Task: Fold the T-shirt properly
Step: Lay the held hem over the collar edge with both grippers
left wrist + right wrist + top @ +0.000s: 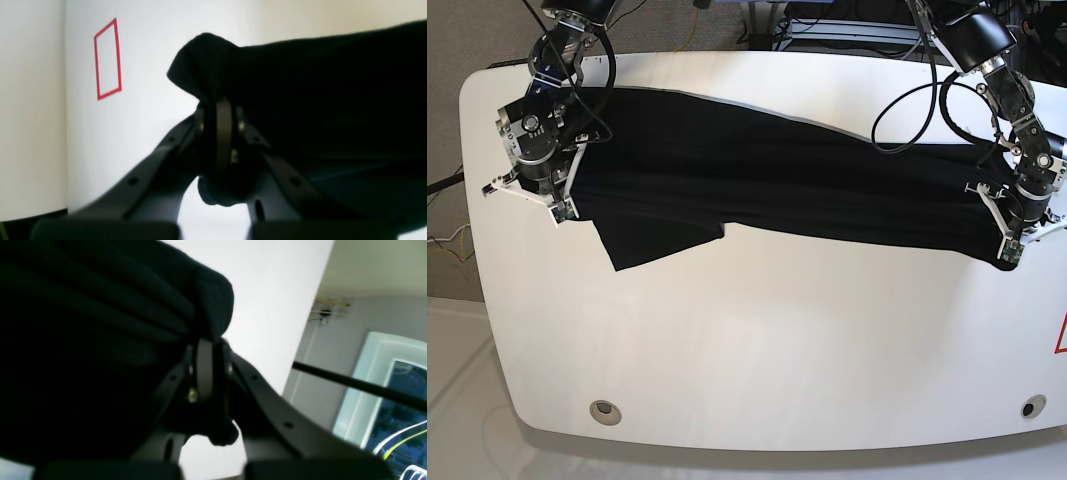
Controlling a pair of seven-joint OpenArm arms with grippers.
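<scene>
Both hands are clamped shut on cloth: your left hand (1010, 250) and right hand (555, 205) each pinch an end of the T-shirt (797, 180), stretched between them across the worktop (757, 350). Expect light, limp fabric; grip hems and corners.

The large plain black cloth T-shirt (807, 180) lies stretched as a long band across the table's far half, one sleeve flap protruding toward the near-left.

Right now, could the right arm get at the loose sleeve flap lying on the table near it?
Probably not yet. The right gripper is shut on the T-shirt, so it must let go first. Otherwise the sleeve flap lies close beside it on the table with nothing over it.
</scene>
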